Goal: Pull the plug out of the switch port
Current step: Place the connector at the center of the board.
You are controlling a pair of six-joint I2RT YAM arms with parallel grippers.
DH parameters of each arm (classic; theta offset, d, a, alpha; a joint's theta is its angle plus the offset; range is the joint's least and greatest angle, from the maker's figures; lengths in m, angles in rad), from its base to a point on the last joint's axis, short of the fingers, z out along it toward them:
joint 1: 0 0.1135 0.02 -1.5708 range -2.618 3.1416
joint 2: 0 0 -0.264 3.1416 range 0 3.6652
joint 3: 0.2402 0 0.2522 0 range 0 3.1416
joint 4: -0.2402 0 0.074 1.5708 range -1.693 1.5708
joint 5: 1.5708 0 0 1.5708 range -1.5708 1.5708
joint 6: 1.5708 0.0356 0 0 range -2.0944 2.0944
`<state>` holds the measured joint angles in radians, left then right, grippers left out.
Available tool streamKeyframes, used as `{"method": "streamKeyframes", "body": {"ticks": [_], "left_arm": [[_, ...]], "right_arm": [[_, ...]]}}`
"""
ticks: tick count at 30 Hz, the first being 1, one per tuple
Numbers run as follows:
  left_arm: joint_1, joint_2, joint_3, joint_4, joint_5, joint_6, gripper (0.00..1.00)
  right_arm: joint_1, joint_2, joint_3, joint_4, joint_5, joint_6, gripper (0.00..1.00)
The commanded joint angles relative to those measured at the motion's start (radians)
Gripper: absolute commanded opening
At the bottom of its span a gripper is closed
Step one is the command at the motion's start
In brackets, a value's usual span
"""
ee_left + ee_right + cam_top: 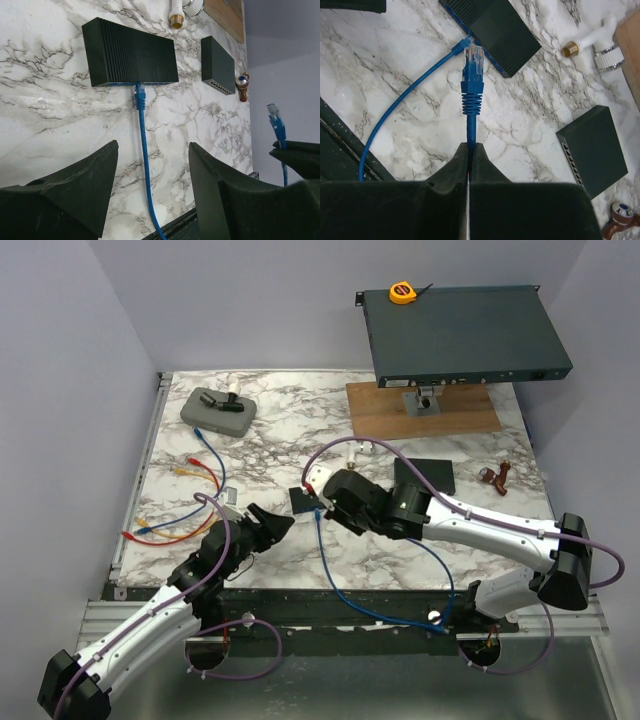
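Switch (130, 50): black box lying flat on the marble table (270, 440), just ahead of your left gripper (152, 170).
Seated plug (139, 96): blue, in a port on the switch's near face. Its blue cable (146, 165) runs back between your left fingers.
Left gripper: jaws apart, holding nothing, short of the seated plug.
Right gripper (469, 150): pinched tight on the cable just below a free plug (472, 57), which stands clear above the table near the switch.
Risk, latch: if you pull without pressing the clip, the plug will likely hold and the switch will drag along with it.
Risk, grip point: if you close on the cable instead of the boot, you may strain the wire or slip off.
Risk, tangle: both ends look like one cable, so moving your right arm may tug the seated end sideways.
Risk, crowding: your two grippers sit near each other by the switch, and a careless approach may bump them.
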<state>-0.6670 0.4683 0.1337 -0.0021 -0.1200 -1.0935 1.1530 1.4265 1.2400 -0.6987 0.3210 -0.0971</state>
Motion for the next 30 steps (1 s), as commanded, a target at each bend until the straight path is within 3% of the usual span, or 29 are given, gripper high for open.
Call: {"method": "streamKeyframes", "body": {"ticks": [1, 6, 10, 16, 22, 30], "left_arm": [[0.0, 0.002, -0.01, 0.034, 0.016, -0.005, 0.59], [0.0, 0.005, -0.013, 0.039, 0.014, -0.008, 0.59], [0.0, 0.007, -0.02, 0.043, 0.011, -0.015, 0.59], [0.001, 0.006, -0.019, 0.024, 0.01, -0.014, 0.59], [0.0, 0.006, -0.023, 0.026, 0.006, -0.015, 0.59], [0.001, 0.011, -0.039, 0.056, 0.011, -0.019, 0.59]], "right_arm": [[0.004, -0.098, 0.03, -0.046, 0.025, 0.077, 0.01], [0.006, -0.142, 0.172, -0.102, 0.167, 0.089, 0.01], [0.006, -0.17, 0.105, -0.003, 0.314, 0.078, 0.01], [0.007, -0.143, 0.107, 0.067, 0.361, 0.025, 0.01], [0.006, 0.034, 0.184, -0.163, 0.207, 0.03, 0.0], [0.008, 0.088, 0.244, -0.357, 0.498, 0.187, 0.01]]}}
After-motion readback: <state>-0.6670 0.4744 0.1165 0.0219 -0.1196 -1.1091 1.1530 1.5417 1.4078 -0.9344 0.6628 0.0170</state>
